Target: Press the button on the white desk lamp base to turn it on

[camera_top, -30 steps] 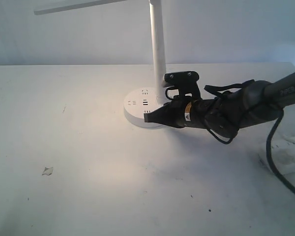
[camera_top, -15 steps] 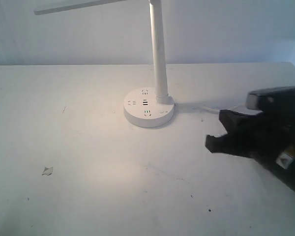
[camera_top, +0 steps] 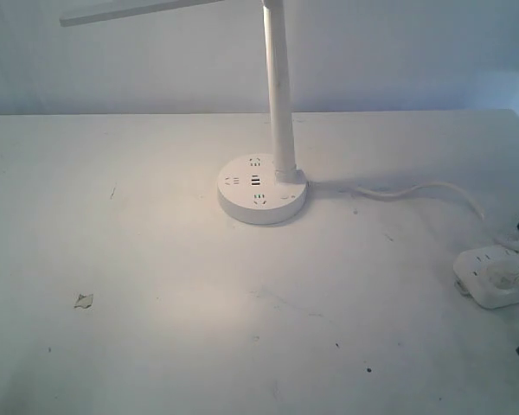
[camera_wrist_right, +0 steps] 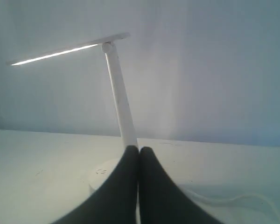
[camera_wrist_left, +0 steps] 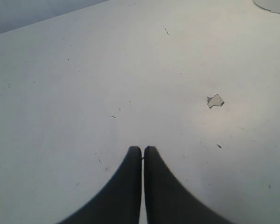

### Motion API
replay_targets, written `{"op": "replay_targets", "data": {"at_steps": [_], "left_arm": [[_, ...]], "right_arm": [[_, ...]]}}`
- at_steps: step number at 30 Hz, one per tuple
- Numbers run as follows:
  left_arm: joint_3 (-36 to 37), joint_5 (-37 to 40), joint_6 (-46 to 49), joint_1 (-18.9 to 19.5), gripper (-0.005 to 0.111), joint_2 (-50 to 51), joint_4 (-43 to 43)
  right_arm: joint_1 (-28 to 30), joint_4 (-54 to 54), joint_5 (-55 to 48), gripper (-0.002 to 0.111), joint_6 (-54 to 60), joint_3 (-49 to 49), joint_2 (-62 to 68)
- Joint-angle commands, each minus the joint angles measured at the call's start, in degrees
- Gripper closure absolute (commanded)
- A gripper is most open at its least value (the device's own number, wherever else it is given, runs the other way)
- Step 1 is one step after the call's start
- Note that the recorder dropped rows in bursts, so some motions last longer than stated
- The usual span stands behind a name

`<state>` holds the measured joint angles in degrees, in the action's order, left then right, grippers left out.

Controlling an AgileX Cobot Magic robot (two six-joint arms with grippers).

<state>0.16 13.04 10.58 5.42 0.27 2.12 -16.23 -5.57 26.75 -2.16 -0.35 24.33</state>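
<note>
Supporting table (camera_top: 156,346): a wide white surface, scuffed, with a warm pool of light in front of the lamp.
Lamp head (camera_wrist_right: 60,52): a slim bar glowing along its underside, lit.
Stem (camera_top: 279,95): white and upright, rising from the rear right of the base.
White desk lamp base (camera_top: 261,201): a flat round disc near the table's middle, with socket holes and dark slots on top.
Power strip (camera_top: 493,277): a white block at the table's right edge, well apart from the base.
Cord (camera_top: 398,192): white, it curved from the base towards the power strip.
Right gripper (camera_wrist_right: 139,150): its two dark fingers were pressed together with nothing between them. The base (camera_wrist_right: 100,175) lay beyond the tips, partly hidden behind them and not touching. The exterior view showed only dark slivers at the right edge, well apart from the base.
Left gripper (camera_wrist_left: 143,150): fingers closed tip to tip and empty, over bare table. A sliver of the base rim (camera_wrist_left: 273,4) showed well beyond them.
Scrap (camera_top: 84,300): a small pale chip on the left of the table, well beyond the left gripper's tips (camera_wrist_left: 215,100) and to their right.
Button (camera_top: 286,196): a tiny faint circle on the base's front right, just beside the stem's foot. It was clear of both pairs of fingers, and neither wrist view made it out.
</note>
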Motion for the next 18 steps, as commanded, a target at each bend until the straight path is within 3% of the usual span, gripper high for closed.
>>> {"op": "replay_targets", "data": {"at_steps": [1, 5, 18], "left_arm": [[-0.16, -0.16, -0.04, 0.11, 0.106, -0.27, 0.37], [-0.16, -0.16, -0.04, 0.11, 0.106, -0.27, 0.37], [-0.16, -0.16, -0.04, 0.11, 0.106, -0.27, 0.37]], "right_arm": [[0.20, -0.22, 1.90, 0.108, -0.93, 0.35, -0.34], [0.20, 0.05, 2.05, 0.108, -7.09, 0.35, -0.34], [0.47, 0.53, -1.94, 0.108, -5.43, 0.35, -1.09]]}}
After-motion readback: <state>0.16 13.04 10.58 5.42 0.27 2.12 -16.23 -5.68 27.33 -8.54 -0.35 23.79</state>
